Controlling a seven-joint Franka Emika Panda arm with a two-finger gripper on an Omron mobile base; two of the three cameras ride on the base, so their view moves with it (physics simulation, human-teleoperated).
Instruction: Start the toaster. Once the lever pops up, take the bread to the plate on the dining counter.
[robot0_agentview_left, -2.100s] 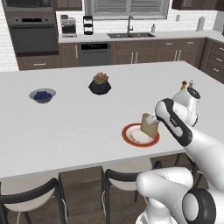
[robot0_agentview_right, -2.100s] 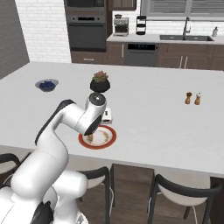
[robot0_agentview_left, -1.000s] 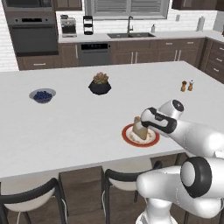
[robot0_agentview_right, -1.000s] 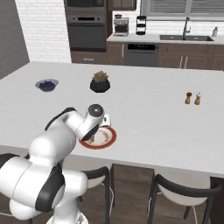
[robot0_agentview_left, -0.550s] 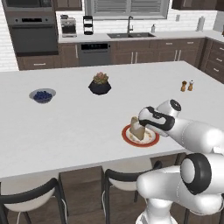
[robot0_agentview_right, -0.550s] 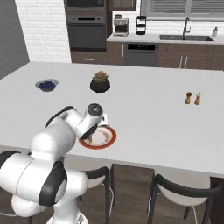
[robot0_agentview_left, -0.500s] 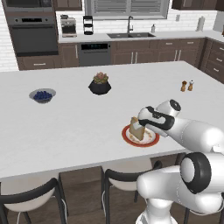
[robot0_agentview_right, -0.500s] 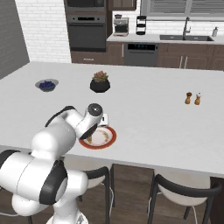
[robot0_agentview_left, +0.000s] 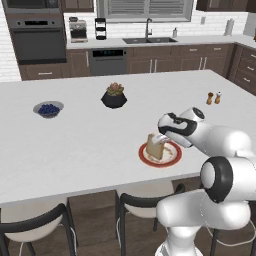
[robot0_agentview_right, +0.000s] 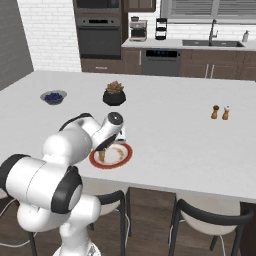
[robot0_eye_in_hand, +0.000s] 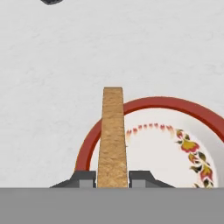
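Bread held on edge over the plate.

My gripper (robot0_eye_in_hand: 112, 178) has its two fingertips (robot0_eye_in_hand: 83, 178) pressed against either side of the bread (robot0_eye_in_hand: 112, 135), so I am clamped on the slice, which stands upright on its edge between them. It sits over the left side of the red-rimmed plate (robot0_agentview_left: 170, 159), on the dining counter (robot0_agentview_left: 75, 145); whether its lower edge touches the plate I cannot tell. On the same counter, farther off, are a small potted plant (robot0_agentview_left: 114, 95), a bowl of blueberries (robot0_agentview_left: 48, 108), and salt and pepper shakers (robot0_agentview_left: 214, 97) off to my right.
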